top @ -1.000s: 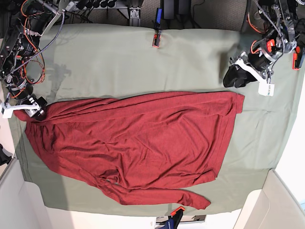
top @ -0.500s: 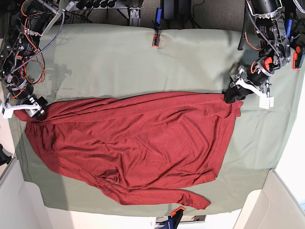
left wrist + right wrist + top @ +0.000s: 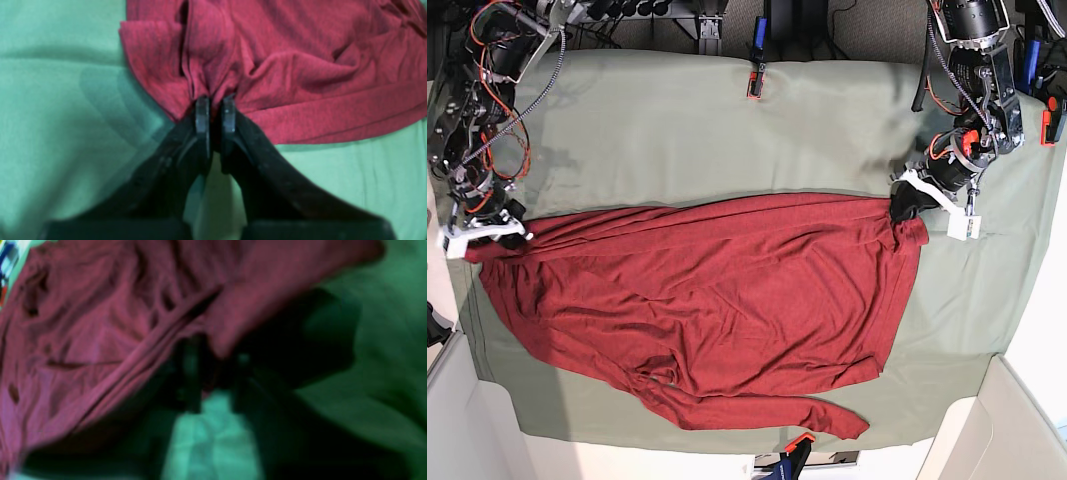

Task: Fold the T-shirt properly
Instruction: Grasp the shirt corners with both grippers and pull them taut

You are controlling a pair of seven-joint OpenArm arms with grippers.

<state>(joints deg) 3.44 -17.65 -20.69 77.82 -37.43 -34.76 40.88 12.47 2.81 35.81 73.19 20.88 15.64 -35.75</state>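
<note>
The dark red T-shirt (image 3: 717,290) lies spread out on the pale green cloth sheet (image 3: 687,130), with one long sleeve (image 3: 767,408) trailing along the front. My left gripper (image 3: 905,207) is at the shirt's upper right corner. In the left wrist view it (image 3: 215,103) is shut, with a bunch of red fabric (image 3: 300,66) pinched between the tips. My right gripper (image 3: 505,232) is at the shirt's upper left corner. The right wrist view is blurred; there the gripper (image 3: 215,373) holds red cloth (image 3: 100,323) draped between its fingers.
An orange and black clamp (image 3: 754,80) holds the sheet at the back edge, and another (image 3: 795,445) at the front edge. Cables (image 3: 487,90) hang at the back left. White walls (image 3: 1017,420) stand at the front corners.
My left gripper came down and left onto the shirt's upper right corner and shut on it, bunching the corner inward. My right gripper shifted slightly right and down with its corner.
</note>
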